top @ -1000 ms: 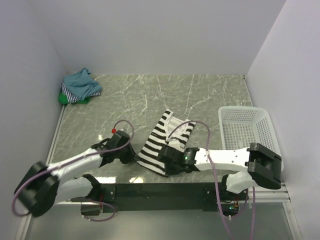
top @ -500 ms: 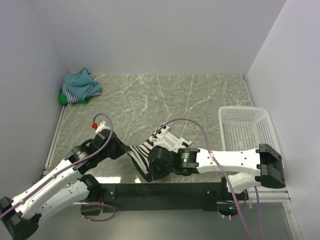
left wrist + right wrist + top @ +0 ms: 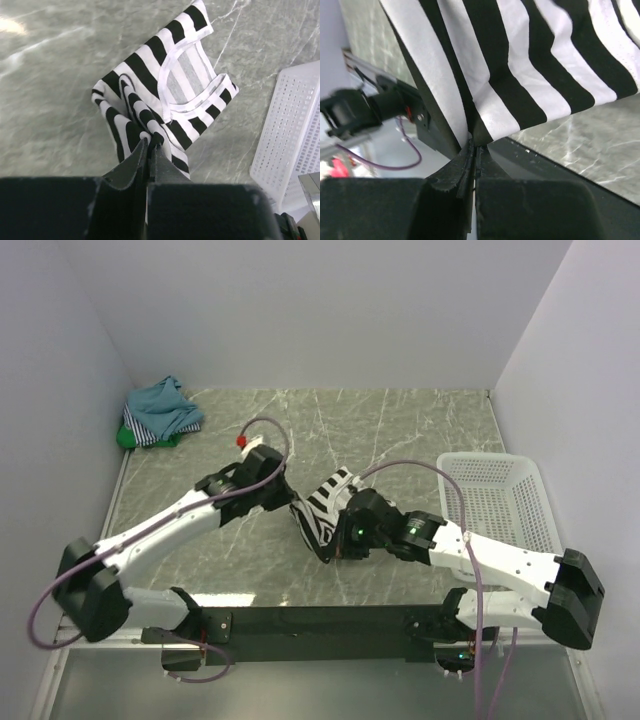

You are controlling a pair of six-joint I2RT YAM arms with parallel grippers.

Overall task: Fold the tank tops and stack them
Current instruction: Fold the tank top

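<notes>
Black-and-white striped cloth, the tank top (image 3: 150, 95) looks light, limp and quick to sag, so it will likely bunch wherever it is unsupported. It is gathered between the 2 grippers, with its neckline and straps spread on the marble table (image 3: 400, 430) just beyond the left gripper's fingertips. The left gripper (image 3: 149, 147) is clamped tight on a bunched fold, and the right gripper (image 3: 474, 146) is likewise pinched closed on an edge of the cloth. Holds at hems or corners, set well apart, should suit it best. The other tank tops (image 3: 160, 412) lie heaped far from both grippers, and the white basket (image 3: 490, 500) sits beside the right arm.

No readable text, labels, brands, numbers or signs anywhere.
</notes>
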